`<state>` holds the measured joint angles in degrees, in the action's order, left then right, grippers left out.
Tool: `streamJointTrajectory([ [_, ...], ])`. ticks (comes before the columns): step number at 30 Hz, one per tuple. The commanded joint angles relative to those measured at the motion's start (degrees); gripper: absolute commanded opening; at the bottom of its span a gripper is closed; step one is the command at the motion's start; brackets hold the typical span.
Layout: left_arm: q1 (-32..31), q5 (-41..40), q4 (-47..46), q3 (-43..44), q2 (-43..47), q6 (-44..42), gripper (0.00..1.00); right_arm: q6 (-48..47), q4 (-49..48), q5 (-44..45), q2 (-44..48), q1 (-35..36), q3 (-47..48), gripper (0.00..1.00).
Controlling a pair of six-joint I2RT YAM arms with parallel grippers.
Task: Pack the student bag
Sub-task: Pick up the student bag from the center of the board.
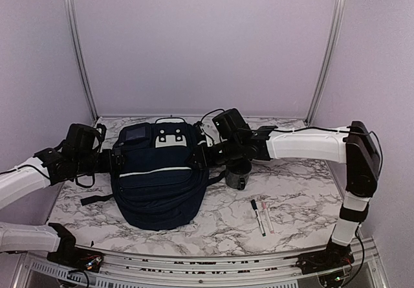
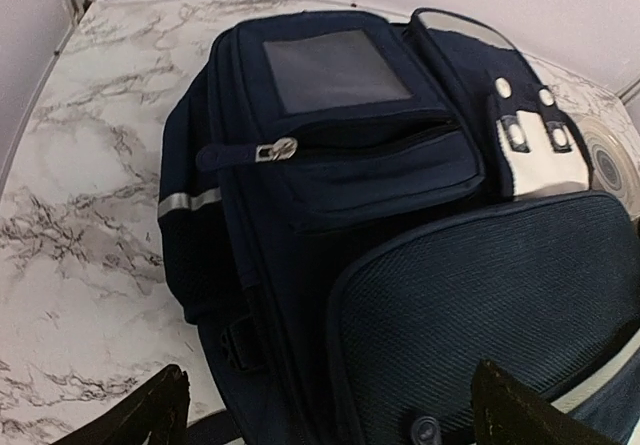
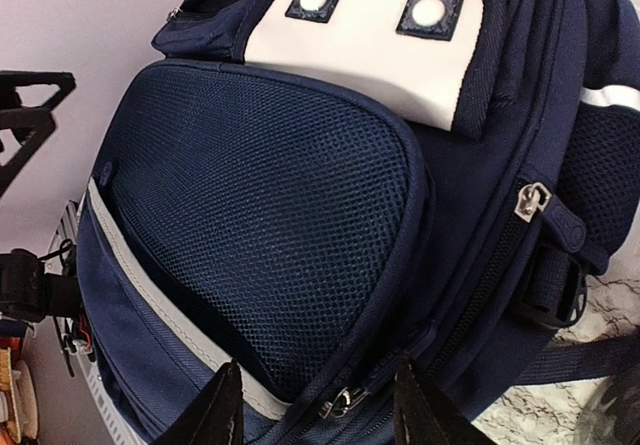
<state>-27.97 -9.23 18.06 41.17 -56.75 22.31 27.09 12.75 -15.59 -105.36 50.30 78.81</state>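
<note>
No legible text, brand or number, window pocket on student bag blank, markings on pens too small

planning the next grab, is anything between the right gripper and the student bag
Nothing visible. The right gripper sits open right at the student bag, only its fabric and a zipper pull between the fingers. The dark cup stands beside the bag, out of the way.

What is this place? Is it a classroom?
Probably a robot test booth, not a classroom: the left arm and right arm stand at a marble-patterned table, plain lilac walls with metal rails close it in, and the student bag lies between the arms.
</note>
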Motion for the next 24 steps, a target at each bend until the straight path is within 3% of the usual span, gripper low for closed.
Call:
streamJointTrajectory([
  [1, 2.89, 5.57, -4.08, -3.81, -2.24, 7.07, 0.99, 1.92, -2.02, -2.61, -1.64, 0.97, -0.13, 0.48],
  [5, 3.16, 10.09, -9.59, -7.24, -3.67, 8.17, 0.99, 1.75, -1.87, -2.86, -2.56, 0.96, 1.15, 0.41],
  [8, 3.18, 13.26, -12.48, -8.58, -4.27, 8.63, 0.92, 1.27, -1.3, -2.83, -3.15, 0.9, 2.7, 0.29],
  [10, 3.15, 15.34, -13.62, -9.03, -4.22, 8.32, 0.79, 0.91, -0.87, -3.16, -3.71, 0.86, 3.79, 0.17],
  [14, 3.09, 20.47, -15.07, -10.63, -3.13, 7.72, 0.44, 0.19, -0.49, -5.4, -4.17, 0.6, 5.63, 0.02],
  [19, 3.09, 25.17, -16.7, -13.07, 0.49, 9.8, 0.06, -1.22, 0.79, -7.42, -3.48, 0.09, 8.08, 0.0],
  [20, 3.09, 25.92, -16.82, -13.52, 1.47, 10.14, 0.0, -1.61, 1.72, -7.49, -3.22, -0.12, 8.79, 0.0],
  [24, 2.65, 28.38, -15.8, -15.32, 6.87, 13.76, 0.0, -3.14, 4.64, -8.0, -1.97, -1.19, 10.88, 0.0],
])
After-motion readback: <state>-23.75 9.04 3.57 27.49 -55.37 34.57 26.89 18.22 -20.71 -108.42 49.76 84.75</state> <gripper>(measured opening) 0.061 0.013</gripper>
